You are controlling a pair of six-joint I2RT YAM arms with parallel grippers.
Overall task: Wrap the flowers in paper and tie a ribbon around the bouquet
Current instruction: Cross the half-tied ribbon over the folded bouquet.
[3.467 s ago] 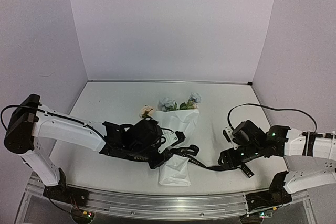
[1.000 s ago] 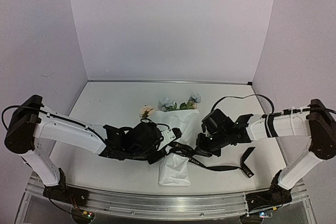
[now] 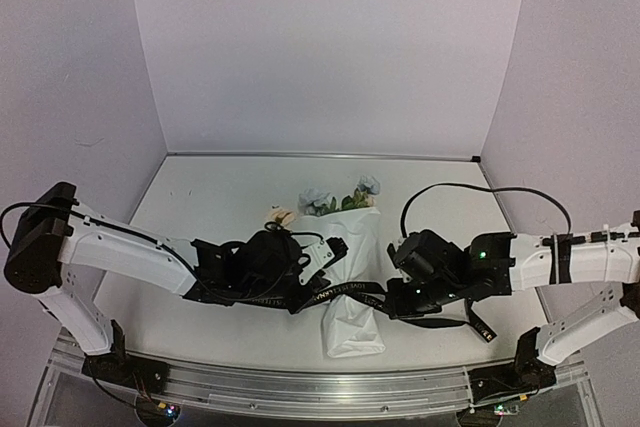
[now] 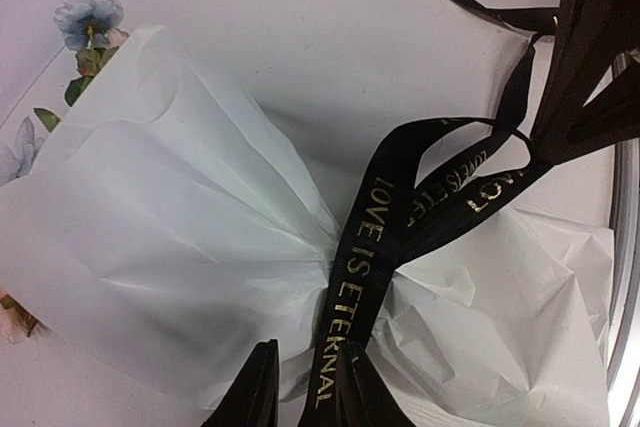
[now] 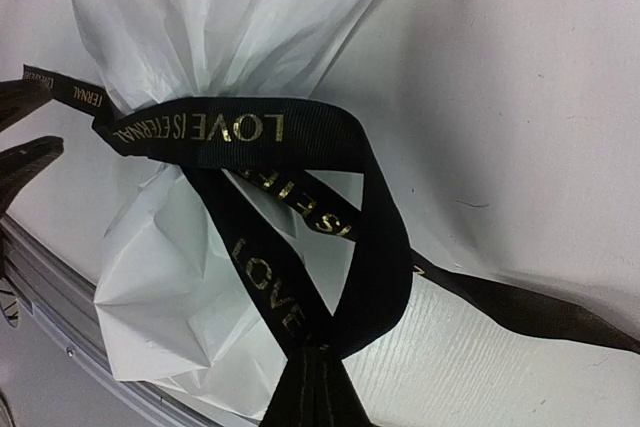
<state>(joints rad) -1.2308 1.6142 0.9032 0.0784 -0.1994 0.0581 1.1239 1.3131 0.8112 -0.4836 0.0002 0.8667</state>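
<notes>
Since a second ago the right arm has drawn back toward its own near side, and the ribbon (image 3: 345, 291), which then lay loosely bunched over the waist of the bouquet, now runs in a tight dark line across it. The bouquet has also slid a little toward the right arm. It lies flat, flowers (image 3: 340, 199) at the far end and its crumpled foot close to the near edge. I judge this to be the cinching step: the wrapping is done, the band is around the paper (image 4: 180, 227), and the pull is drawing it snug. The sideways drag suggests the bundle could keep travelling or the paper could crease further. The right end effector (image 3: 403, 299) is clamped on the gathered ribbon strands just beside the waist. The left end effector (image 4: 305, 367) stands narrowly parted. The ribbon runs down between its fingers (image 4: 262, 387) and lies against one of them, with paper showing in the gap, so no firm pinch shows there. The overhead view gives the whole layout, both arms level with the waist and a free tail trailing at the near right. It does not show how the strands lie. The right wrist view shows the lettered band circling the pinched paper, a loop hanging off it, and two strands crossing below before they meet at the grip. The left wrist view shows the same crossing from the other side. Neither view shows whether a knot has closed.
</notes>
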